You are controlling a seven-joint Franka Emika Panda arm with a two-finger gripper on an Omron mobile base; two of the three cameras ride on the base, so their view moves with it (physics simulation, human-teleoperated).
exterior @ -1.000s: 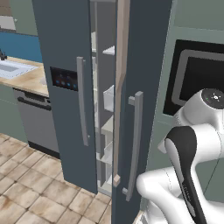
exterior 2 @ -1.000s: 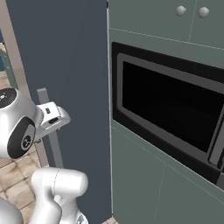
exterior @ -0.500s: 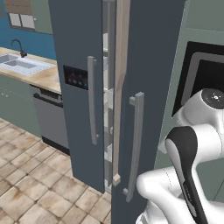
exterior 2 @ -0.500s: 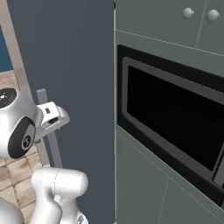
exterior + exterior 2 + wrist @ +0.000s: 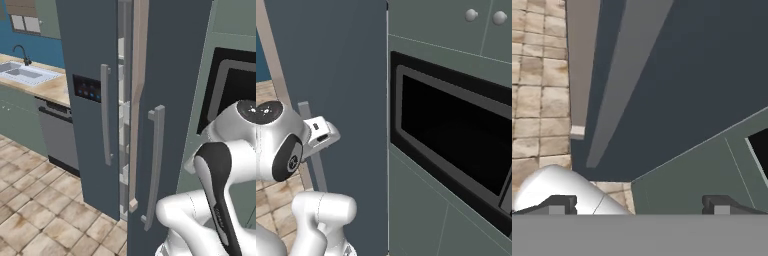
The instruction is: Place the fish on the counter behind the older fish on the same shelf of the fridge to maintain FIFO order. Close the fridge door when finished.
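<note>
A: Since a sec ago the gap between the fridge (image 5: 90, 100) doors has narrowed — right door (image 5: 170, 125) still well open, w/ shelf edges barely visible in the slit.
B: Jaws?
A: Gripper (image 5: 639, 204) spread wide, holding nothing, looking along the door's bar handle (image 5: 624, 75).
B: Fish?
A: Can't see either one; presumably inside. Thing to handle now is the door — stiff, heavy-ish, probably swings easy. Push flat on the panel near the handle (image 5: 155, 165).
</note>
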